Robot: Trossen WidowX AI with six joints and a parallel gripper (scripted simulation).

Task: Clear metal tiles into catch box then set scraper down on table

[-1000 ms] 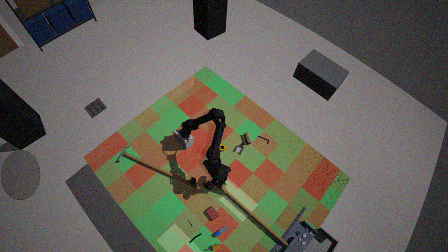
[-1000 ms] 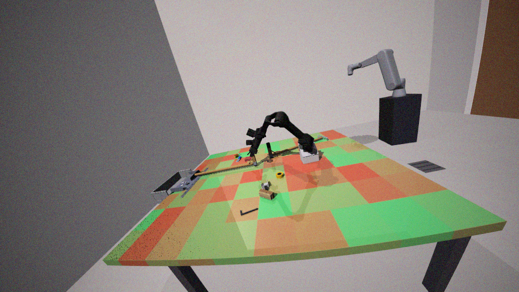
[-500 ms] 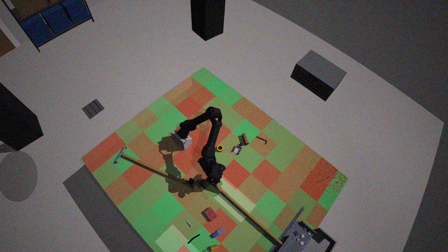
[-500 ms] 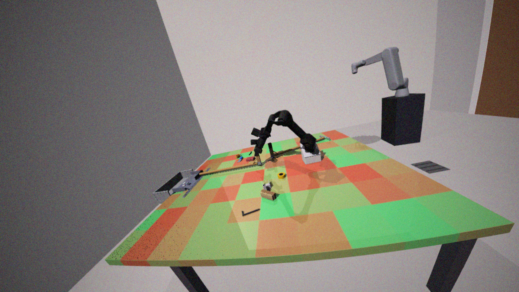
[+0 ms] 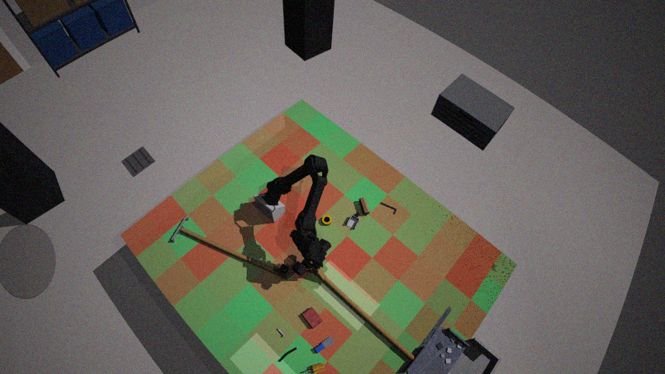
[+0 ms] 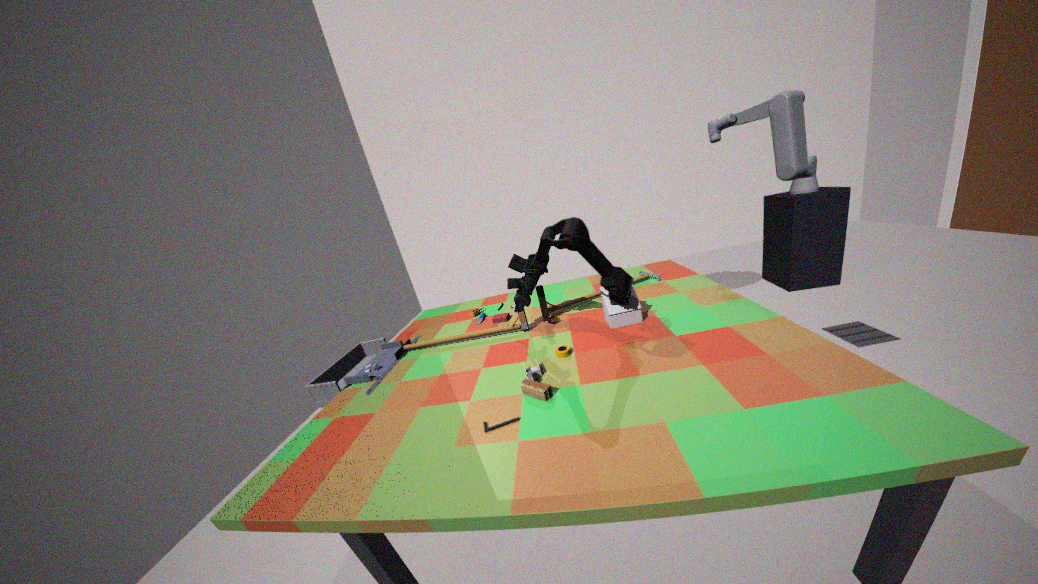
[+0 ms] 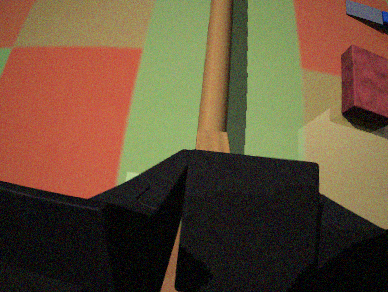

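My gripper [image 5: 317, 269] [image 6: 524, 326] is shut on the long scraper's wooden handle [image 5: 362, 314] [image 6: 464, 336] [image 7: 217, 65] near its arm-side end. The handle slants down to the steel bench plate [image 5: 425, 358] [image 6: 388, 355]; its shadow runs beside it in the wrist view. The scraper's head is too small and dark to make out. Several small grey tiles, one metal tile [image 5: 448, 360] among them, lie on the plate toward the catch box [image 5: 486, 349] [image 6: 323, 390]. The box's inside is dark and partly hidden.
A second long tool [image 5: 218, 247] with a T-shaped head lies left of the arm. A red block [image 5: 312, 317] [image 6: 500, 318] [image 7: 364, 90] is beside the scraper handle. A yellow ring [image 5: 323, 223], a brown block [image 5: 364, 205] [image 6: 537, 390] and a black hex key [image 6: 502, 424] lie on the other side.
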